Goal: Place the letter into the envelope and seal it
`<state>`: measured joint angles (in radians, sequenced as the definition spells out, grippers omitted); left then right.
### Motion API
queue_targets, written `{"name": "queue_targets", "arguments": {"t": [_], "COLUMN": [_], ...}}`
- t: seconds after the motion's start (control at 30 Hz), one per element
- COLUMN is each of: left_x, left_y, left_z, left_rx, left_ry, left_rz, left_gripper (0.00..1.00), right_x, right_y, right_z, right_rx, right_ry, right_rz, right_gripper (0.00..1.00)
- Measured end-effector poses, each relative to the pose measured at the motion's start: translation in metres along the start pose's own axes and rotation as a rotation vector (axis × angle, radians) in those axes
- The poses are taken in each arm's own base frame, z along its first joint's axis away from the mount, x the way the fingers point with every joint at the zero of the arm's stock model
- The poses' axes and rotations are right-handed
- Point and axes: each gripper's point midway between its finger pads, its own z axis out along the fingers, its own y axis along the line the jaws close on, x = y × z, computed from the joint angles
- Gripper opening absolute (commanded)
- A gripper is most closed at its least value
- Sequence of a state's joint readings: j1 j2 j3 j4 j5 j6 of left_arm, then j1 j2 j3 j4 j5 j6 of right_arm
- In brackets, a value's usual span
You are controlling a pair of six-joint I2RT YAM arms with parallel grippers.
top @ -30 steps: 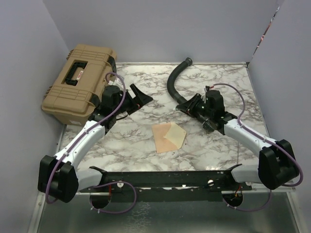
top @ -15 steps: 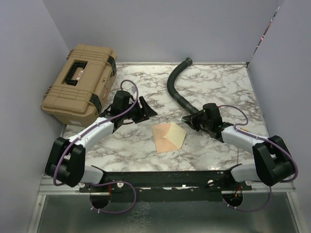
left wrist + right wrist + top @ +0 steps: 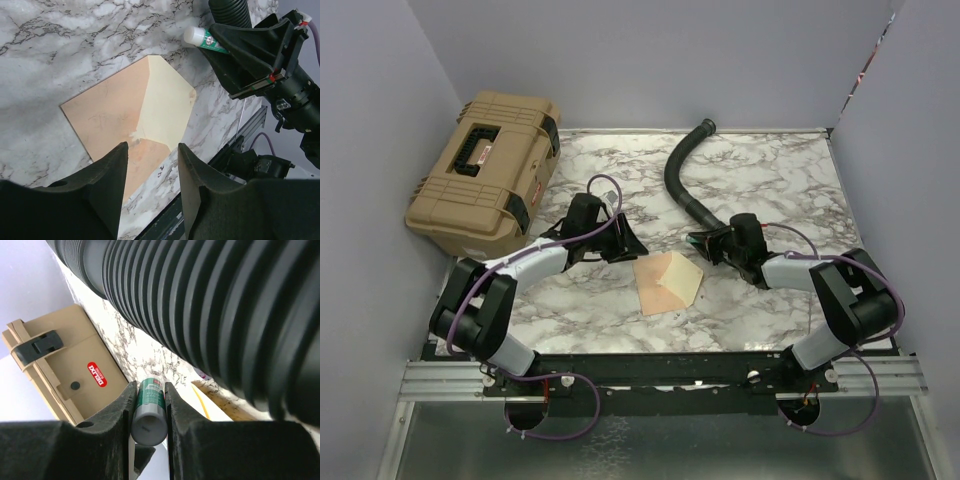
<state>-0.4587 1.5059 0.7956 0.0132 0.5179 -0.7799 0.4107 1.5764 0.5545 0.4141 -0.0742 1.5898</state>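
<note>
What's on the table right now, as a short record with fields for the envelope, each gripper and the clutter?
envelope: lies flat between the grippers, flap open, cream inside showing
left gripper: open, empty, near the envelope's edge
right gripper: shut on the glue stick, beside the hose
hose: black, ribbed, curving to the rear
case: tan, closed, rear left

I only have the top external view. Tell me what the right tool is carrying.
Observer: The right tool is shut on a glue stick with a green label.
Operator: Now report the left tool's jaws.
Observer: The left tool is open and empty. The envelope shows through the gap between its jaws.
</note>
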Motion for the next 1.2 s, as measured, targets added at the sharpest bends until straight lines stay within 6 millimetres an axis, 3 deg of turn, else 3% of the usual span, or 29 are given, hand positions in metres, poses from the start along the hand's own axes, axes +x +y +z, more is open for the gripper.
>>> {"name": "queue_targets", "arguments": {"t": [0.37, 0.63, 0.93, 1.2], "left_x": [0.008, 0.009, 0.01, 0.016], "left_y": [0.016, 0.02, 0.02, 0.028], "left_z": [0.011, 0.013, 0.014, 0.015], "left_rx": [-0.025, -0.032, -0.035, -0.053], "left_ry": [0.041, 0.048, 0.049, 0.057], "left_rz": [0.008, 0.009, 0.029, 0.04], "left_gripper": [0.45, 0.45, 0.45, 0.46], "right_x": [0.0, -0.003, 0.003, 0.008], "right_y": [-0.009, -0.02, 0.006, -0.006], "right_z": [-0.005, -0.009, -0.014, -0.012], "right_rx": [0.059, 0.145, 0.13, 0.2], "right_ry": [-0.002, -0.017, -0.074, -0.117], "right_rz": [-0.001, -0.047, -0.107, -0.117], "right_gripper": [0.27, 0.26, 0.26, 0.3]}}
